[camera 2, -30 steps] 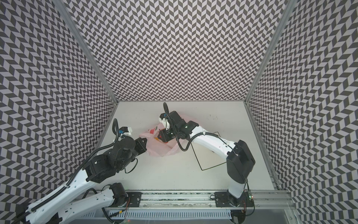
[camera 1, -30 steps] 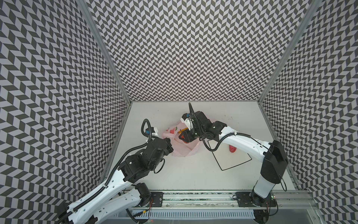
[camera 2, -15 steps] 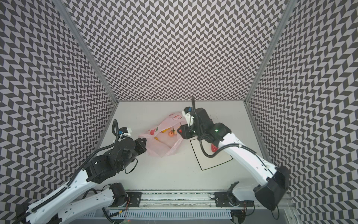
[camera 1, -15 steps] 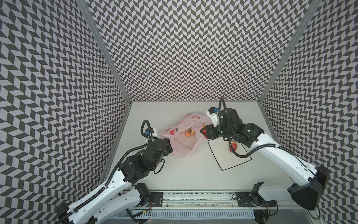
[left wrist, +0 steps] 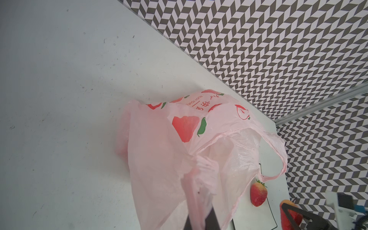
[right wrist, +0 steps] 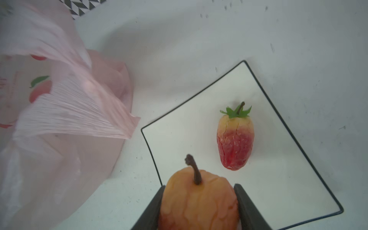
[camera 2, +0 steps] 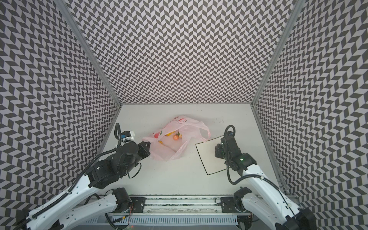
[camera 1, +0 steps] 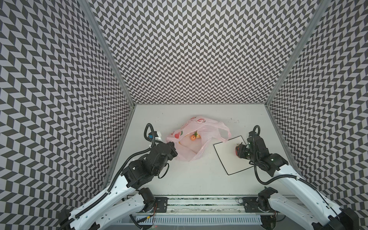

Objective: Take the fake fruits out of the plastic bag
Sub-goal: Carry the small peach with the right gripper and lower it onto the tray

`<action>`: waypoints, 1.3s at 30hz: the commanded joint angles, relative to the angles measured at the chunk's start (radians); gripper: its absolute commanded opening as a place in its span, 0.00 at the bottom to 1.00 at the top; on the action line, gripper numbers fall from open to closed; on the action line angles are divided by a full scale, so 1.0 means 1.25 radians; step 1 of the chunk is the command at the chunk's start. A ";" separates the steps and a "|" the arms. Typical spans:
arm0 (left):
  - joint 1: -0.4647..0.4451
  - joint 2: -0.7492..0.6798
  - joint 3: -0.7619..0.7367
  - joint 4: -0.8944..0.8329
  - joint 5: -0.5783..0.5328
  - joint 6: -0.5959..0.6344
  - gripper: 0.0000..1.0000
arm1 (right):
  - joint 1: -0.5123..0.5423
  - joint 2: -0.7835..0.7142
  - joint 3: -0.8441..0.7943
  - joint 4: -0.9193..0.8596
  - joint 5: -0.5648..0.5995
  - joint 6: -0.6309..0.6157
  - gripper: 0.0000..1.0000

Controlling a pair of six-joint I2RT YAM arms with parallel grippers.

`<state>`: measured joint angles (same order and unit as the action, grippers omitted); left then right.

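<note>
The pale-pink plastic bag (camera 1: 207,127) lies open mid-table in both top views. My left gripper (camera 1: 173,148) is shut on a bunched strip of its left rim (left wrist: 201,175). Inside the bag's mouth I see an orange fruit (camera 2: 176,137) and yellow pieces (camera 2: 168,134). My right gripper (right wrist: 199,191) is shut on an orange-yellow pear-like fruit (right wrist: 197,207) with a brown stem. It hangs above the white sheet (camera 1: 225,157) to the right of the bag. A red strawberry (right wrist: 235,141) with a green top lies on that sheet, also seen in the left wrist view (left wrist: 258,194).
The black-bordered white sheet (camera 2: 207,157) lies flat between the bag and the right wall. A loop handle of the bag (camera 1: 224,132) reaches close to the sheet's far edge. Chevron walls close in the table on three sides; the rail runs along the front.
My right gripper has come out of the bag with the pear-like fruit and swung right, over the sheet. The bag has settled open. The left gripper has stayed put.
</note>
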<state>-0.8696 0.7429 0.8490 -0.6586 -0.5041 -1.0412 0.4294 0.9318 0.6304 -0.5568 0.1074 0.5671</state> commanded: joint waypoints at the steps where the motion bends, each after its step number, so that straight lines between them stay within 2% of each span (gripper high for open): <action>1: 0.005 -0.008 -0.005 0.011 -0.022 0.005 0.00 | 0.000 0.053 -0.018 0.141 -0.076 0.012 0.46; 6: 0.006 -0.001 -0.002 0.021 -0.019 0.008 0.00 | 0.004 0.182 -0.005 0.221 -0.129 -0.048 0.46; 17: 0.007 0.005 0.009 0.022 -0.025 0.016 0.00 | 0.014 0.340 0.001 0.363 -0.085 -0.090 0.49; 20: 0.007 0.005 0.011 0.023 -0.026 0.016 0.00 | 0.016 0.362 -0.003 0.379 -0.077 -0.096 0.52; 23: 0.006 0.006 0.007 0.021 -0.026 0.011 0.00 | 0.016 0.374 -0.003 0.378 -0.060 -0.108 0.61; 27: 0.007 0.009 0.008 0.023 -0.026 0.011 0.00 | 0.016 0.365 -0.011 0.380 -0.060 -0.114 0.68; 31: 0.006 0.011 0.010 0.022 -0.026 0.012 0.00 | 0.016 0.337 -0.005 0.358 -0.067 -0.105 0.71; 39: 0.009 0.010 0.007 0.025 -0.027 0.013 0.00 | 0.016 0.126 0.027 0.249 -0.007 -0.065 0.71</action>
<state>-0.8650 0.7536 0.8490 -0.6464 -0.5045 -1.0264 0.4431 1.1854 0.6231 -0.2100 0.0380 0.4568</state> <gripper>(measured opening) 0.047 0.714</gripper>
